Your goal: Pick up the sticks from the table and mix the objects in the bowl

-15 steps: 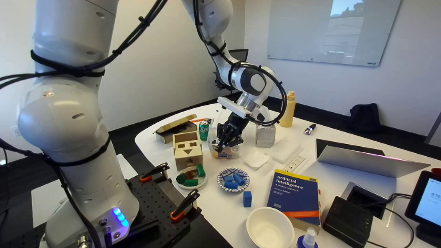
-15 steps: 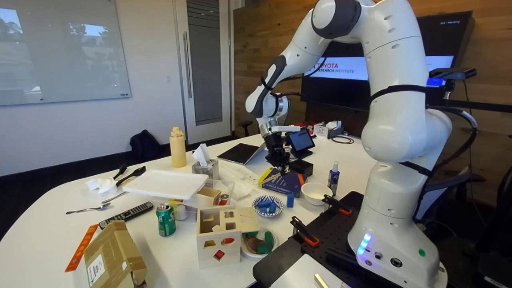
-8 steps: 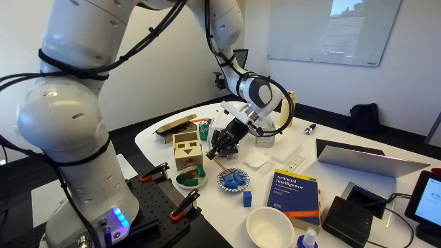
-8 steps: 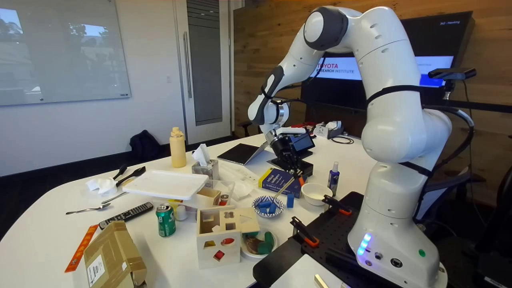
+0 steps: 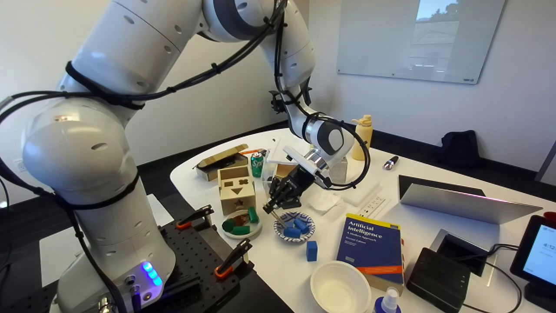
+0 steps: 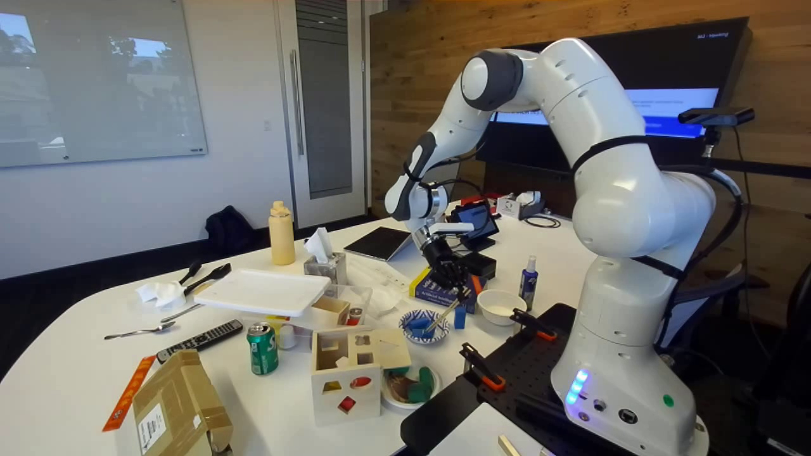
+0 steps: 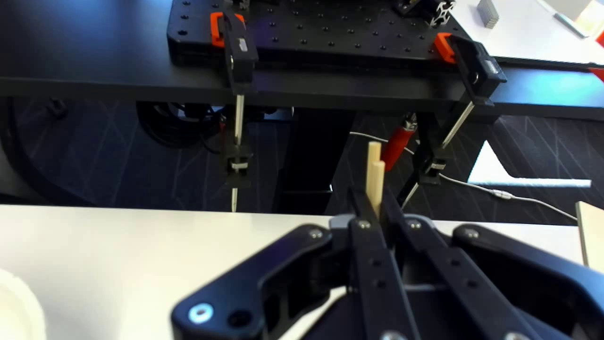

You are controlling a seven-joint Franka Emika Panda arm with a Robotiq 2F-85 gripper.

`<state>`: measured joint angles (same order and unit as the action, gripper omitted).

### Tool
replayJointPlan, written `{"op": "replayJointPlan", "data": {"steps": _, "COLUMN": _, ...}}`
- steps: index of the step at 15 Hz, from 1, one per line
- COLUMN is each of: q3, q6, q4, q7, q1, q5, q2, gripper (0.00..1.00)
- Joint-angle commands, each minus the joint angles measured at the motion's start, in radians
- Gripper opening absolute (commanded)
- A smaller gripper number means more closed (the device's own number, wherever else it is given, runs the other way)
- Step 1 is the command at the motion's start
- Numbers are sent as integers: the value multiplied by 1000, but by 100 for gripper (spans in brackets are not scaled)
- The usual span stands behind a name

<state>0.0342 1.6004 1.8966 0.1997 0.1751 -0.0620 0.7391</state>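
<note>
1. Wood panelling and a broad whiteboard formed the backdrop of the room we looked into.
2. Before them we saw the counter, white-topped and round-cornered, crowded with odds and ends.
3. Over it, in both exterior views, we had the white robot arm arching high, its far end bent low.
4. Next in size, we noted a wooden shape box with cut-out holes and, well apart from it, a blue textbook lying flat.
5. We found the claw angled downward, clenched on a pair of pale sticks; our wrist view showed their ends poking out from between its fingertips.
6. Near the textbook we saw a plain white bowl, deeper than the task's own.
7. That one, a shallow patterned bowl in blue and white, sat on the counter between the shape box and the textbook.
8. We saw the sticks slant from the claw into the patterned bowl, though we could not tell whether their lower ends touched anything inside.
9. Smallest of all, blue blocks lay inside the patterned bowl, and we spotted a lone blue block upright on the counter, just beside it.
</note>
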Motion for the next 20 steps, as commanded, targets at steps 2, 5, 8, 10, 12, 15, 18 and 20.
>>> {"op": "replayJointPlan", "data": {"steps": 2, "q3": -15, "q6": -6, "q4": -73, "q7": 25, "q1": 1, "q5": -25, "q2": 36, "gripper": 2}}
{"op": "replayJointPlan", "data": {"steps": 5, "q3": -11, "q6": -3, "q4": -97, "q7": 16, "q1": -3, "q5": -15, "q2": 43, "gripper": 2}}
{"op": "replayJointPlan", "data": {"steps": 8, "q3": 5, "q6": -7, "q4": -108, "q7": -6, "q1": -9, "q5": 5, "q2": 47, "gripper": 2}}
{"op": "replayJointPlan", "data": {"steps": 10, "q3": 19, "q6": -1, "q4": -110, "q7": -25, "q1": -11, "q5": 25, "q2": 51, "gripper": 2}}
{"op": "replayJointPlan", "data": {"steps": 12, "q3": 31, "q6": -9, "q4": -111, "q7": -40, "q1": -11, "q5": 40, "q2": 57, "gripper": 2}}
{"op": "replayJointPlan", "data": {"steps": 15, "q3": 23, "q6": -65, "q4": -120, "q7": -23, "q1": 11, "q5": 5, "q2": 70, "gripper": 2}}
{"op": "replayJointPlan", "data": {"steps": 18, "q3": 6, "q6": -119, "q4": -125, "q7": -3, "q1": 21, "q5": -25, "q2": 82, "gripper": 2}}
{"op": "replayJointPlan", "data": {"steps": 20, "q3": 0, "q6": -144, "q4": -131, "q7": -1, "q1": 21, "q5": -43, "q2": 88, "gripper": 2}}
